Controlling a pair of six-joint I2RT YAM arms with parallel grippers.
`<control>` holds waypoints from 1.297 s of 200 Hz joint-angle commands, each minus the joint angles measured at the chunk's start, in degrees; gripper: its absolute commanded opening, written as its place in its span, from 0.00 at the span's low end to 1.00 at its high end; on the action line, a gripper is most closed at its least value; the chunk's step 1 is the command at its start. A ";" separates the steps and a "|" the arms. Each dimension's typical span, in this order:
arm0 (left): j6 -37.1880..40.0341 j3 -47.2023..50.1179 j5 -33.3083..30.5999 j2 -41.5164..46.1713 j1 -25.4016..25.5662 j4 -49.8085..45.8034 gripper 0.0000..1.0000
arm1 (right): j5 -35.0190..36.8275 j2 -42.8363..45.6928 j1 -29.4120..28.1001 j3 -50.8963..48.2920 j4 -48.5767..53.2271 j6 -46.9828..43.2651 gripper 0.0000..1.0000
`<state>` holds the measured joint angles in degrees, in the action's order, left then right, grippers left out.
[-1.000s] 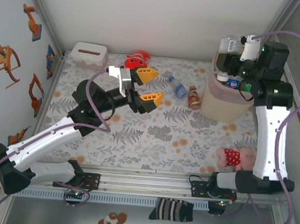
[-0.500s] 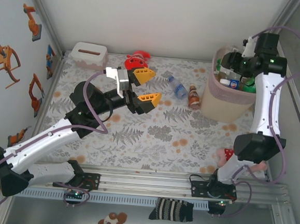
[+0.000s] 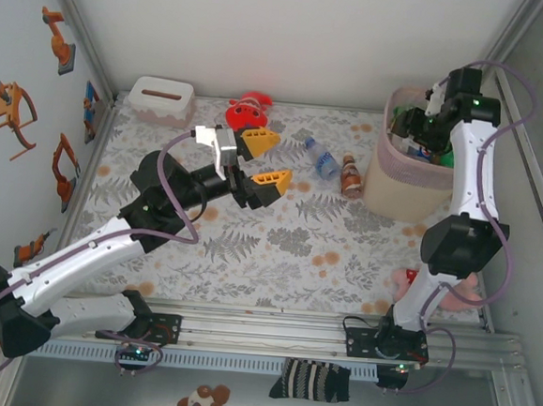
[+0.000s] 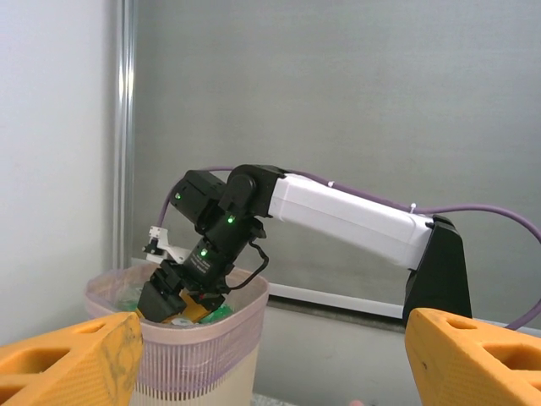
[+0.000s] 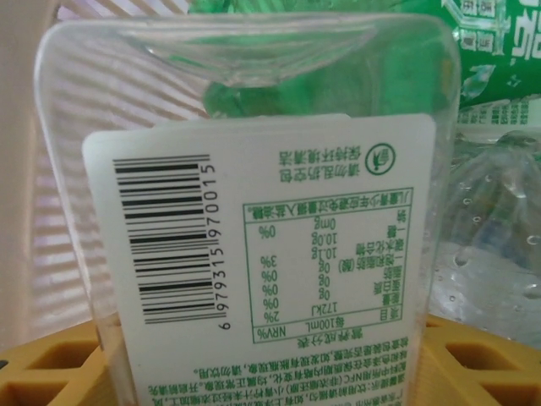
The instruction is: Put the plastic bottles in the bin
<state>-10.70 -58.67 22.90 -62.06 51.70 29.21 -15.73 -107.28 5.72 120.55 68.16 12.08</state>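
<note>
My right gripper (image 5: 270, 376) is down inside the mouth of the pale pink bin (image 3: 399, 190). Its yellow fingers (image 5: 51, 372) are open on either side of a clear bottle (image 5: 254, 127) with a white barcode label, which stands between them. Just behind it lie green-labelled bottles (image 5: 499, 51). Beside those is a second clear bottle (image 5: 499, 228) beaded with droplets, all within the bin's slatted, bag-lined wall. From above, the bin stands in the far right corner of the desk (image 3: 277, 250), and my right arm arches up and over its rim.

My left gripper (image 3: 284, 157) hangs above the middle of the desk, its orange fingers (image 3: 272, 178) well apart with nothing between them. It faces the bin, and its wrist camera looks across at my right arm dipping into the liner.

Between my left gripper and the bin, two more bottles rest on the leaf-patterned desk. One is a blue-labelled bottle (image 3: 320, 157) of clear plastic, and just to its right is a brown bottle (image 3: 351, 174), close to the bin's foot.

Farther out, a red plush toy (image 3: 246, 113) sits just beyond my left gripper at the back edge, and a white tissue box (image 3: 160, 98) occupies the far left corner. A pink plush toy (image 3: 430, 283) lies by my right arm near the front right edge. A striped sock (image 3: 312, 380) hangs below the front rail.
</note>
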 commanded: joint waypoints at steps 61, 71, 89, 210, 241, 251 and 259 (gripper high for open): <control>-0.98 -0.95 -0.74 1.08 -0.24 -0.56 0.84 | 0.44 5.10 0.17 4.95 4.17 0.77 0.80; -0.99 -0.93 -0.74 1.09 -0.24 -0.62 0.84 | 0.35 5.79 0.20 5.10 4.09 0.99 0.80; -0.99 -0.97 -0.89 1.24 -0.29 -0.70 0.84 | 0.43 6.72 0.18 5.22 3.76 1.17 0.74; -1.26 -0.76 -1.67 1.57 -0.29 -0.74 0.84 | -6.20 2.39 -0.26 -5.40 -2.62 1.10 0.34; -0.93 -0.70 -2.05 1.42 -0.29 -1.52 0.84 | -4.05 4.37 -0.70 -5.02 -2.77 1.17 0.33; -0.73 -0.56 -2.65 1.42 -0.29 -2.35 0.84 | -3.39 5.39 -0.73 -4.36 -2.76 1.41 0.33; -0.64 -0.34 -3.42 1.57 -0.29 -3.21 0.84 | -2.94 6.15 -0.74 -3.64 -2.77 1.56 0.34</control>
<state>-11.31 -58.67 21.19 -61.78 51.70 27.53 -20.27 -104.03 5.48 115.66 64.53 13.52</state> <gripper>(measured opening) 0.844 0.335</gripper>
